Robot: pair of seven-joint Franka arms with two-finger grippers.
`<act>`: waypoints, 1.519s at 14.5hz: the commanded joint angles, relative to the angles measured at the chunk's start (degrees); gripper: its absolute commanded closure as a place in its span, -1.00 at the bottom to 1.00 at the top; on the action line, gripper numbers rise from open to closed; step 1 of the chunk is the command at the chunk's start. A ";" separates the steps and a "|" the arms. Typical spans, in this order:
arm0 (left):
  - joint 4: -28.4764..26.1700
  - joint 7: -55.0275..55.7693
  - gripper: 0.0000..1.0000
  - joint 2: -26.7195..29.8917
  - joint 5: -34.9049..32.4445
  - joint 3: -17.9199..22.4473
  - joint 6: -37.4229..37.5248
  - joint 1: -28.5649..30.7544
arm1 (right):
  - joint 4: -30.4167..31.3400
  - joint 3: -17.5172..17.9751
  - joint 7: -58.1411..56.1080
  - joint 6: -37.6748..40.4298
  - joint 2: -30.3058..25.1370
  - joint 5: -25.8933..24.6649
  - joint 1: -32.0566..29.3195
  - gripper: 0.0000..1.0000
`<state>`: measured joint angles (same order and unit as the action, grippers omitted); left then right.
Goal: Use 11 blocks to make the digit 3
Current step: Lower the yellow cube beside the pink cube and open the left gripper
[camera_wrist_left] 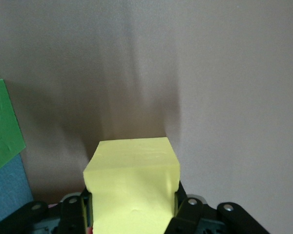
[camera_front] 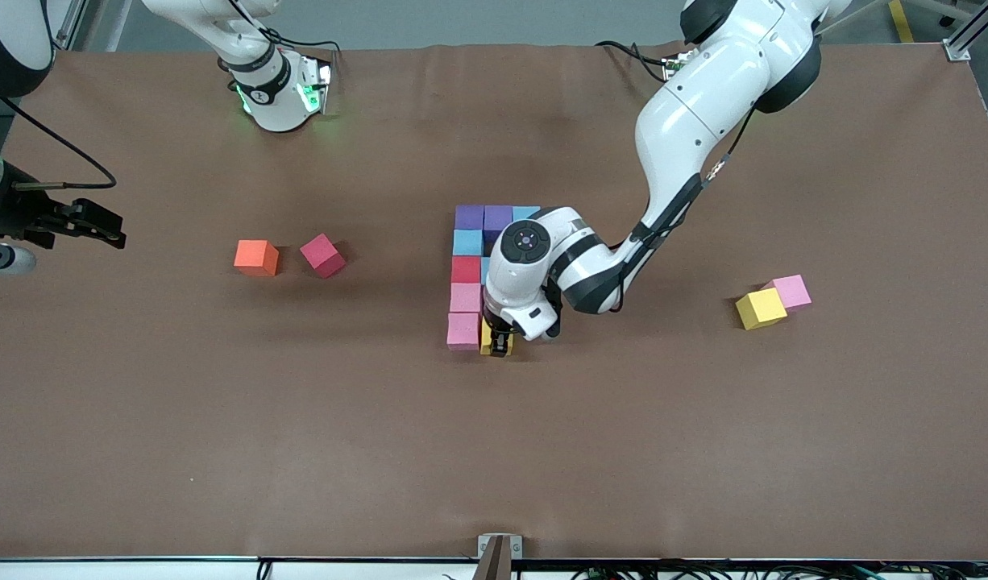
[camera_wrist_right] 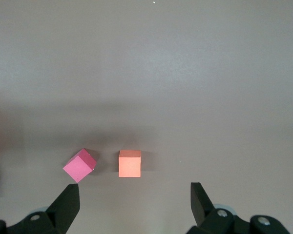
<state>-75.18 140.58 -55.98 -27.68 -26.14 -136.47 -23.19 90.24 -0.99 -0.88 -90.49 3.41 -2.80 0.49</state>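
Left gripper (camera_front: pixel 498 345) clenched on a yellow cube (camera_wrist_left: pixel 132 180), low at the 6 o'clock end of the digit 3 (camera_front: pixel 467 274).

Held just beside the pink corner cube (camera_front: pixel 463 330), at its 3 o'clock in the front view, probably to begin the lowest prong off the spine of purple, light blue, red and pink. Gripped by two opposite faces, leaving the face toward the pink cube free to close up against it. Right gripper (camera_front: pixel 79 219) released and waiting over the right arm's end of the table, with the orange cube (camera_wrist_right: pixel 130 163) and crimson cube (camera_wrist_right: pixel 79 165) below it. Spare yellow cube (camera_front: pixel 760 308) and spare pink cube (camera_front: pixel 790 290) touching, at the figure's 3 o'clock, well apart. Middle prong mostly hidden under the left wrist; only an edge of the light blue cube (camera_wrist_left: pixel 2 126) visible. Cannot tell whether the held cube rests on the table or touches its pink neighbour.
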 commanded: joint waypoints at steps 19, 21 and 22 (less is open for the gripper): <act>-4.61 -7.14 -1.00 13.78 6.58 -3.28 16.05 10.15 | -5.34 0.81 0.26 4.79 0.28 4.83 -3.12 -1.00; -10.05 -12.41 -1.00 17.82 6.58 -7.24 16.68 17.87 | -5.34 0.81 0.26 4.88 0.28 4.83 -3.39 -1.00; -13.12 -15.22 -1.00 19.93 6.58 -8.91 16.68 21.83 | -5.25 0.81 0.17 5.05 0.20 4.74 -3.30 -1.00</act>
<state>-79.16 129.97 -42.39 -22.30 -31.63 -119.58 -8.76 85.11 -1.07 -0.68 -86.14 3.70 1.79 -1.68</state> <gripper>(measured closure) 0.000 0.000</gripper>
